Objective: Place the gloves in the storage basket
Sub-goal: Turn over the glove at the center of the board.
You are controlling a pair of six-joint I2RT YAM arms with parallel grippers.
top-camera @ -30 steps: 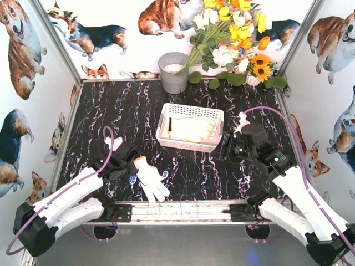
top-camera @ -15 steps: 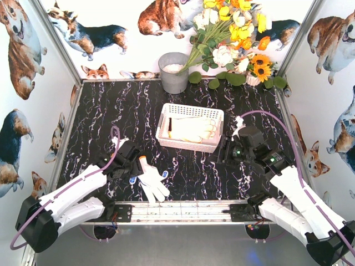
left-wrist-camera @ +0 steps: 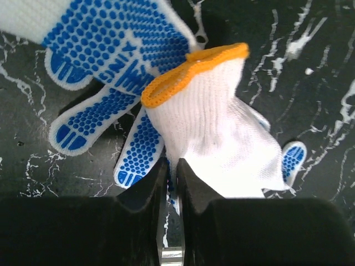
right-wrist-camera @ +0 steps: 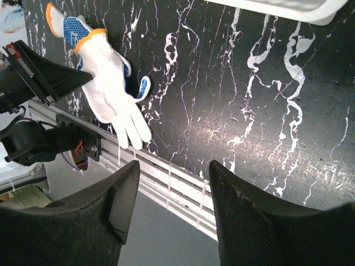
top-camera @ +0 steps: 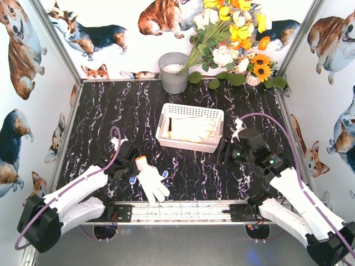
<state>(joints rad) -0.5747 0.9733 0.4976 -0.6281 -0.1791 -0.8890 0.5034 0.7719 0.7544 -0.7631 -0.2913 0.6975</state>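
Site: a black marble-pattern table (top-camera: 111,111) closed in by corgi-print walls (top-camera: 16,55), with a grey bucket (top-camera: 173,72) and flowers (top-camera: 233,33) beyond the far side of the storage basket (top-camera: 165,123).

Findings: The basket holds stowed gloves (top-camera: 194,128) laid flat. The loose gloves (top-camera: 151,180) lie on the table on the basket's near side, toward the left arm and well apart from the basket. The left gripper (top-camera: 132,166) is at their cuff end. Its claw is narrowed to a slit, and glove cloth appears to be nipped at the very tips. The right gripper (top-camera: 224,152) hangs just off the basket's near right corner, claw wide and holding nothing.

Risks: The bite is thin and at the edge, so the cloth may slip out on lifting. Only the upper glove may come away, leaving the other behind. Trailing glove fingers may snag the basket's flared rim.

Views compared: Both wrist views show two overlapped pieces, a plain-backed glove (left-wrist-camera: 216,133) over a blue-dotted glove (left-wrist-camera: 105,39); from above they read almost as one. Only the top view shows the basket's contents. The right wrist view catches just the basket's edge.
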